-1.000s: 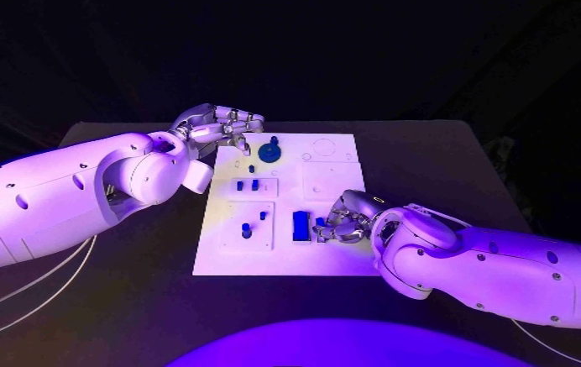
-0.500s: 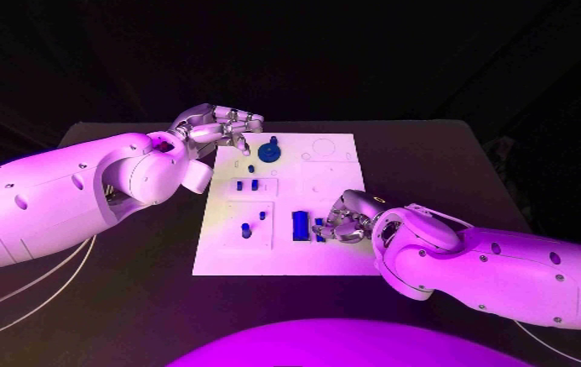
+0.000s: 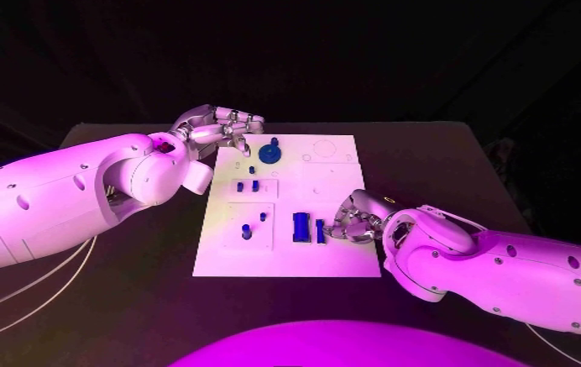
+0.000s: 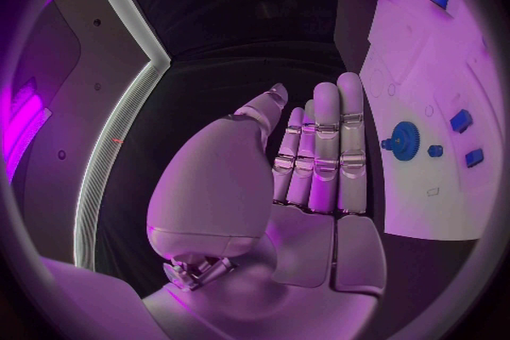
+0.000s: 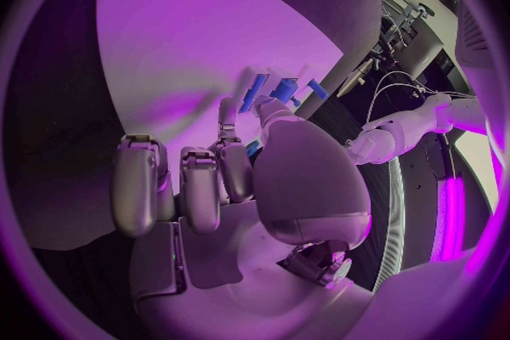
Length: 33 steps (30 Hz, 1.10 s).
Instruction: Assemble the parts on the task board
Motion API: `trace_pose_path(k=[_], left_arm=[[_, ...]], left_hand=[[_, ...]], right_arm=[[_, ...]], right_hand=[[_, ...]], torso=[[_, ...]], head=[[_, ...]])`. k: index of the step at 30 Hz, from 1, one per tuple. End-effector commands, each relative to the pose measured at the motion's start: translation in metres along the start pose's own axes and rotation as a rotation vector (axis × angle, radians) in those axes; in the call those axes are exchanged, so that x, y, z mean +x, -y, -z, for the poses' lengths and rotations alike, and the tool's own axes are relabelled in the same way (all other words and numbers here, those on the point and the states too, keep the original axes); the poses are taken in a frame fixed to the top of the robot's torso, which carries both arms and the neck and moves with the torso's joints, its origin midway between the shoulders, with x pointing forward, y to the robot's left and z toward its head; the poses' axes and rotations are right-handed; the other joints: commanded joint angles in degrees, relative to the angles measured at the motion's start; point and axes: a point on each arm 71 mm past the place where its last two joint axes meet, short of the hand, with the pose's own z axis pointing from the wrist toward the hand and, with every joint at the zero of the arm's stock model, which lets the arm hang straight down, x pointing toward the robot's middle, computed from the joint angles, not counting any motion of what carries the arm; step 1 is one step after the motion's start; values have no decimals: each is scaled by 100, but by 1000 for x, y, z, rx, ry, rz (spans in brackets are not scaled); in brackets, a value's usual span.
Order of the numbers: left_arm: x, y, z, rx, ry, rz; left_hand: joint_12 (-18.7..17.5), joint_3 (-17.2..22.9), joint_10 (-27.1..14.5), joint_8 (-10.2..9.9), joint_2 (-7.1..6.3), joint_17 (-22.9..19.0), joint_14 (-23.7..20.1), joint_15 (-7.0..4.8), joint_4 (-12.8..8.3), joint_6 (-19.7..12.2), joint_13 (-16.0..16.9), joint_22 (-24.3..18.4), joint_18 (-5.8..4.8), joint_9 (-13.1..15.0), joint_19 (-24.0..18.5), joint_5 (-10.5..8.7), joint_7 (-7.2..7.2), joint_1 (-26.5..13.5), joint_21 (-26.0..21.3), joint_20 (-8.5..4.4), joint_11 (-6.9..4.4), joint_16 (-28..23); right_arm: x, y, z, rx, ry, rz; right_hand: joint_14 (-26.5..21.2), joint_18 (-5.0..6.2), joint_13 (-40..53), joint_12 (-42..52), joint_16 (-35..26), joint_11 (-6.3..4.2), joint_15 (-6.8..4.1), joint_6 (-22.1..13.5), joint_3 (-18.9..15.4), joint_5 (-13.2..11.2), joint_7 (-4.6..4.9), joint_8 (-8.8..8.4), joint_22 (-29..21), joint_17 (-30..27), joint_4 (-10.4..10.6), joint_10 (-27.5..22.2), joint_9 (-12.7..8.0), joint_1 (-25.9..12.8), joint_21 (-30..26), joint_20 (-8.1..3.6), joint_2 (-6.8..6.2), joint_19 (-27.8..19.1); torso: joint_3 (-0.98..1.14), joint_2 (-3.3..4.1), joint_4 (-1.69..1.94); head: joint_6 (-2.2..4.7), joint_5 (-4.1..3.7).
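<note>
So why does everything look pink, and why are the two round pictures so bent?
Head view: magenta light tints the task board and both arms, with a black background. Left wrist view: fisheye lens curves the board's straight edges beside the left robot hand. Right wrist view: same curving around the right robot hand.

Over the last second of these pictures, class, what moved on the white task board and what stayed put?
The right silver hand drew back from the board's middle toward its right edge, uncovering a narrow blue bar standing beside the wider blue block; whether it released that bar cannot be told. The left silver hand stayed by the white task board's far left corner, near the blue gear.
</note>
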Motion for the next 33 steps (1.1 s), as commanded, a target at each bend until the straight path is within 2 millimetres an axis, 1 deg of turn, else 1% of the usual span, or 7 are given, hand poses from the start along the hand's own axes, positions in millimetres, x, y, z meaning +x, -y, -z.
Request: trace_pose_path(k=[1, 7, 11, 15, 18, 22, 33], left_arm=[[0, 2, -1, 24, -2, 3], [-7, -6, -6, 42, 75, 49], [-11, -14, -8, 62, 120, 97], [-16, -22, -11, 84, 158, 151], [-22, -28, -14, 94, 201, 183], [-26, -35, -21, 94, 261, 205], [-22, -54, -32, 63, 348, 205]], left_hand=[[28, -35, -44, 24, 48, -10, -39, 17, 13, -46, 2, 5, 72, -9, 16, 0, 7, -10, 19, 1, 5, 29], [139, -95, 25, 119, 55, -121, -299, 27, 46, 28, 12, -96, 63, 8, -320, 4, -46, -10, -226, 32, -25, -159], [119, -108, 49, 205, 67, -552, -920, 152, 102, 92, -63, -438, -6, 16, -1040, 8, -76, 9, -911, 191, 7, -977], [-243, -345, 137, 137, -28, -1150, -1104, 303, 226, -40, -331, -1202, -72, -49, -1693, -15, -59, -21, -2129, 608, 129, -2313], [-881, -1040, 56, -97, 208, -1635, -1153, 680, 347, -245, -667, -2086, 81, -189, -1801, 17, -163, -28, -3300, 961, 292, -3795], [-1291, -1495, -377, -212, 254, -1948, -1621, 845, 388, -598, -742, -2397, -141, -200, -1993, 9, -276, -95, -3734, 972, 495, -4431], [-1485, -1957, -852, -216, 447, -2303, -2123, 975, 448, -1168, -743, -2791, -308, -206, -2286, 19, -207, -18, -3909, 965, 592, -4596]], right_arm=[[-11, -7, -2, -184, 21, -160], [-44, 6, -22, -286, -11, -494], [-67, 20, -44, -286, -2, -668], [-83, 28, -64, -296, 24, -791], [-93, 31, -80, -318, 59, -850], [-102, 32, -95, -343, 110, -879], [-111, 37, -114, -359, 185, -894]], right_hand=[[390, 128, 218, -442, -289, 75, 75, -207, -35, -109, 111, -151, 976, 720, -37, -282, -74, 218, -700, 26, 51, -122], [-546, 719, -1752, -3427, -2569, 353, 308, -643, -45, -879, 392, -499, -231, -1758, -225, -2092, -236, 826, -4720, 255, 262, -1748], [-1518, 735, -2631, -4402, -4856, 556, 542, -888, -26, -1922, 572, -706, -917, -3581, -232, -2652, -421, 1047, -5764, 486, 433, -2335], [-1997, 737, -3861, -5389, -6312, 753, 827, -844, -68, -2111, 702, -902, -1780, -4395, -299, -2790, -789, 1266, -6651, 787, 510, -2866], [-2447, 733, -4650, -5887, -7220, 896, 1054, -801, -120, -2115, 791, -1097, -2278, -4970, -349, -2827, -1130, 1312, -7103, 983, 573, -3192], [-2712, 794, -5501, -6297, -7973, 1002, 1242, -835, -243, -2116, 829, -1156, -3186, -5637, -455, -2779, -1628, 1270, -7178, 1272, 684, -3776], [-2769, 792, -6970, -7081, -8399, 1219, 1407, -1084, -667, -2164, 801, -1164, -5075, -6994, -954, -2657, -2890, 954, -7166, 1469, 1008, -4131]], torso=[[-9, -44, -16], [-27, -191, -31], [-56, -325, -39], [-80, -428, -61], [-89, -513, -96], [-77, -610, -104], [-6, -746, -80]], head=[[43, -9], [180, -31], [387, -28], [631, -9], [816, 39], [927, 79], [1081, 194]])
